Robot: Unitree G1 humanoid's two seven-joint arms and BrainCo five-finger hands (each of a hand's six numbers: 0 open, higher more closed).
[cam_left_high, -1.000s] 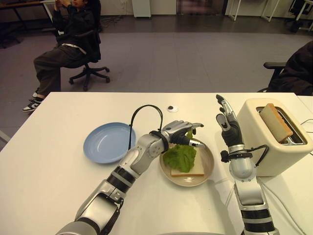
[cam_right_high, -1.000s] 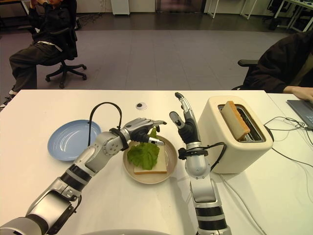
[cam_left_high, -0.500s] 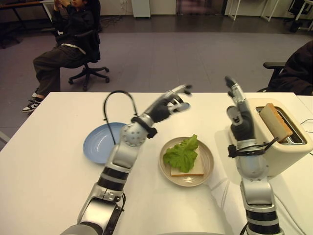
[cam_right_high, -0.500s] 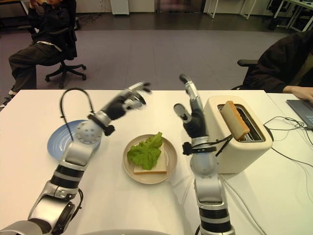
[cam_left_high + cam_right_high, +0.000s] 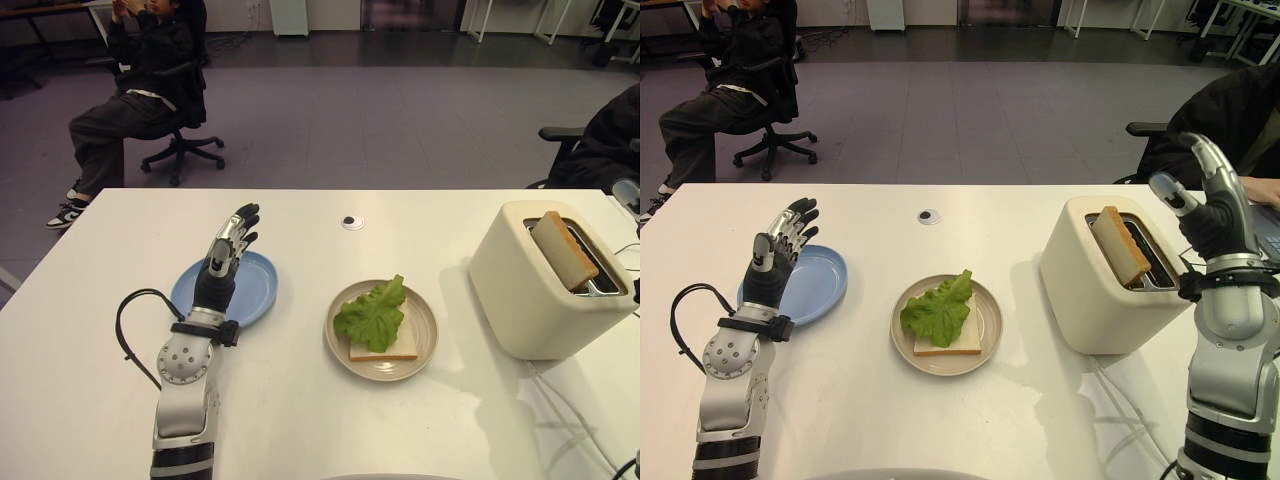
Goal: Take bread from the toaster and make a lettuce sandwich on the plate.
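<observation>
A beige plate point(image 5: 425, 345) sits mid-table with a slice of bread point(image 5: 392, 349) on it and a green lettuce leaf point(image 5: 372, 315) lying over the bread. A cream toaster point(image 5: 530, 290) stands at the right with one toasted slice point(image 5: 563, 248) sticking up from its slot. My left hand point(image 5: 222, 262) is raised with open fingers over the blue plate point(image 5: 258, 290), holding nothing. My right hand point(image 5: 1212, 215) is upright and open just right of the toaster, holding nothing.
A small round black-and-white disc point(image 5: 352, 222) lies on the table behind the beige plate. Cables point(image 5: 1225, 320) trail from the toaster's right side. A laptop corner point(image 5: 1262, 225) shows at the far right. A person's sleeve point(image 5: 1215, 130) rests at the table's back right.
My left hand let go of the lettuce, rose, then swung left to above the blue plate. My right hand moved from left of the toaster to its right side.
</observation>
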